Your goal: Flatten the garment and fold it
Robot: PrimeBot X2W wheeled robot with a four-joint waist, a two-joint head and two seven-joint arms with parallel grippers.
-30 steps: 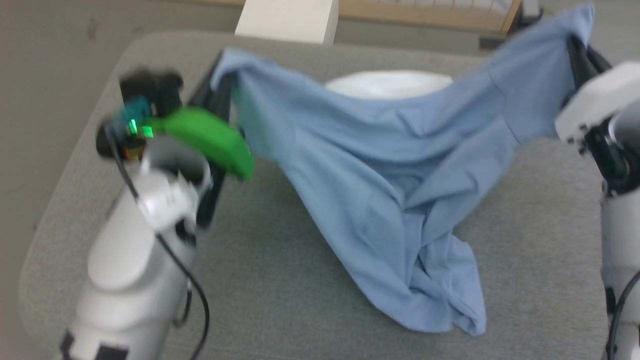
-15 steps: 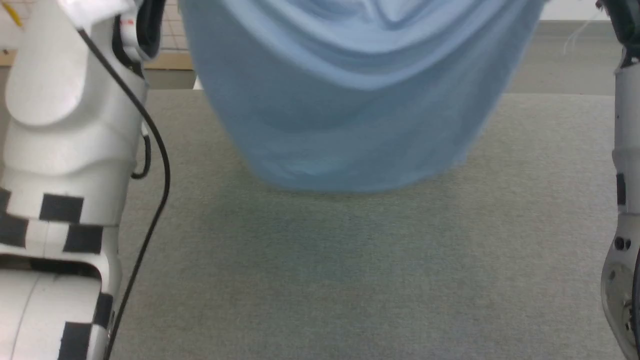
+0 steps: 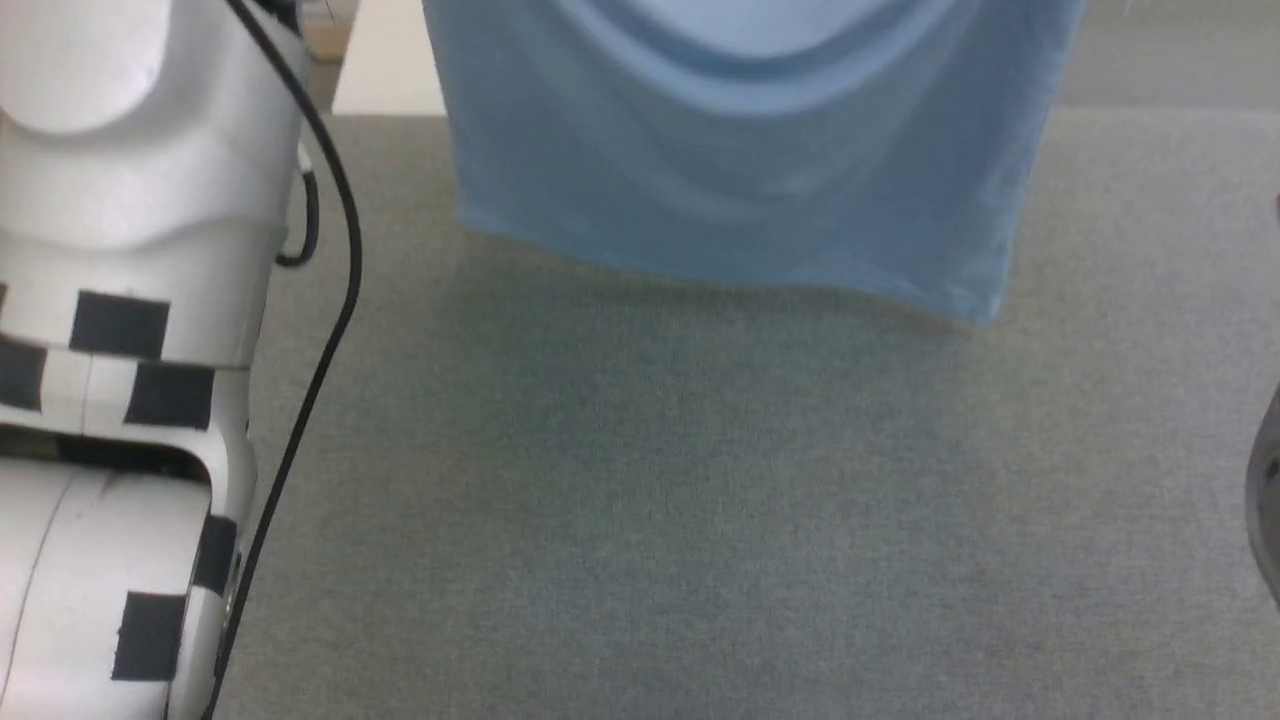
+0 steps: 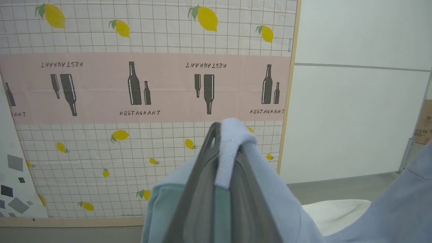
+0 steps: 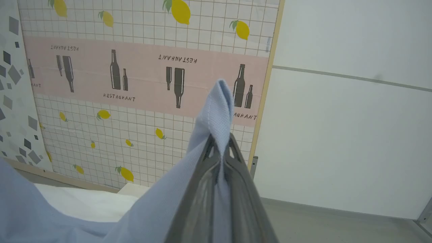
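1. The light blue shirt (image 3: 740, 170) hung in the air as a broad curtain in front of the robot, over the far part of the grey table (image 3: 640, 520); whether its straight lower hem brushed the tabletop could not be told
2. Its long axis ran top to bottom: the hem pointed down at the table and the gripped end was up, out of the head view. Soft swags sagged across the upper middle, and the hem dipped lower on the robot's right
3. The left gripper (image 4: 217, 135) was pinched together on a pale ribbed edge of the shirt, which folded over one fingertip
4. The right gripper (image 5: 221, 141) was likewise clamped on a pinch of blue knit that poked up past its fingertips
5. Judged step: spreading the shirt before laying it down. To do it well, both pinches should stay firm, the arms should draw apart until the swags go, and the right side should come level
6. Then the hem should probably land first, with the rest lowered after it so no crease is trapped
7. The left forearm (image 3: 120, 250) and its black cable (image 3: 325, 300) stood close beside the cloth's left edge, a likely snag
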